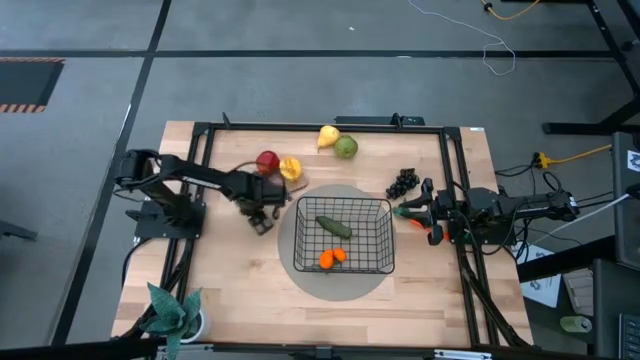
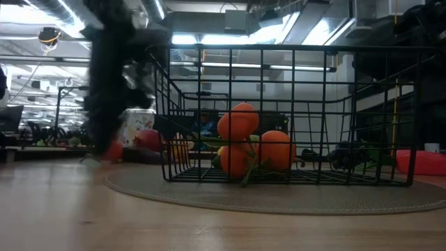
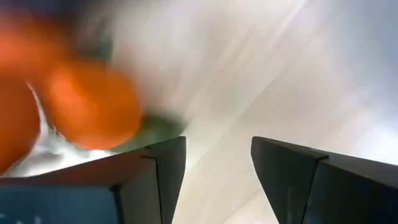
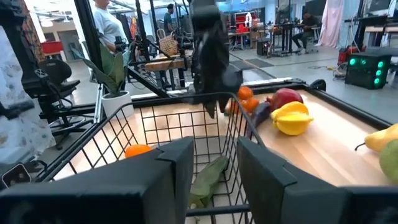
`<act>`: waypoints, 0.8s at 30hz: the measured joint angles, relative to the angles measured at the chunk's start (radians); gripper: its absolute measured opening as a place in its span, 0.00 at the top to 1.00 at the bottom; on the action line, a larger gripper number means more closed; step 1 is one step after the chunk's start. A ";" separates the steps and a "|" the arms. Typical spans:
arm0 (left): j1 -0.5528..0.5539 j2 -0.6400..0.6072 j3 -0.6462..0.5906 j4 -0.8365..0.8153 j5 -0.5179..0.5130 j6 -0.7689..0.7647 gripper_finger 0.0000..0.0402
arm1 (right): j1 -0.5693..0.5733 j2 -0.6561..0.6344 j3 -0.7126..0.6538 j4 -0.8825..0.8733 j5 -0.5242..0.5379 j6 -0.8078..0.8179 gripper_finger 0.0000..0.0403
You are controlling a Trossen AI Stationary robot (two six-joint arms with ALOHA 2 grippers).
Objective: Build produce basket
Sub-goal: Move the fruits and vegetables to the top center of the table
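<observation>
The black wire basket (image 1: 343,236) stands on a round grey mat, holding a green cucumber (image 1: 333,227) and small oranges (image 1: 332,258). My left gripper (image 1: 262,222) hovers open just left of the basket, fingers down. More small oranges (image 4: 246,98) and a purple eggplant (image 4: 261,113) lie at its tips. In the left wrist view the oranges (image 3: 87,106) sit beside my left gripper (image 3: 217,162), not between its fingers. My right gripper (image 1: 412,212) waits open at the basket's right side; in its wrist view nothing is between its fingers (image 4: 214,162).
A red apple (image 1: 267,161) and a yellow ridged fruit (image 1: 290,168) lie far-left of the basket. A pear (image 1: 328,136) and a green apple (image 1: 346,148) lie by the far edge, dark grapes (image 1: 402,183) by the right arm. A potted plant (image 1: 170,312) stands at the near-left corner.
</observation>
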 joint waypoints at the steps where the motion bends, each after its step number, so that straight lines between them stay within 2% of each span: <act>1: -0.001 -0.012 0.024 -0.020 -0.002 0.008 0.57 | 0.000 0.000 0.000 0.000 0.000 0.000 0.70; 5: -0.022 -0.097 0.138 -0.239 0.007 -0.015 0.57 | 0.000 0.000 0.000 -0.004 0.000 0.000 0.70; 8: -0.026 -0.142 0.198 -0.459 -0.016 -0.099 0.57 | 0.000 0.002 0.000 -0.005 0.000 0.006 0.70; 11: -0.007 -0.179 0.191 -0.637 -0.067 -0.190 0.57 | 0.000 0.002 0.000 -0.008 -0.002 0.008 0.70; 13: 0.022 -0.201 0.172 -0.682 -0.105 -0.243 0.57 | 0.000 0.003 0.000 -0.011 -0.002 0.027 0.70; 16: 0.098 -0.222 0.086 -0.661 -0.112 -0.305 0.57 | 0.000 0.003 0.000 -0.008 -0.002 0.034 0.70; 19: 0.188 -0.204 -0.021 -0.568 -0.070 -0.363 0.57 | 0.000 0.003 0.000 0.006 -0.002 0.035 0.70; 24: 0.314 -0.164 -0.186 -0.257 0.020 -0.256 0.57 | 0.000 0.003 0.000 0.023 -0.002 0.032 0.70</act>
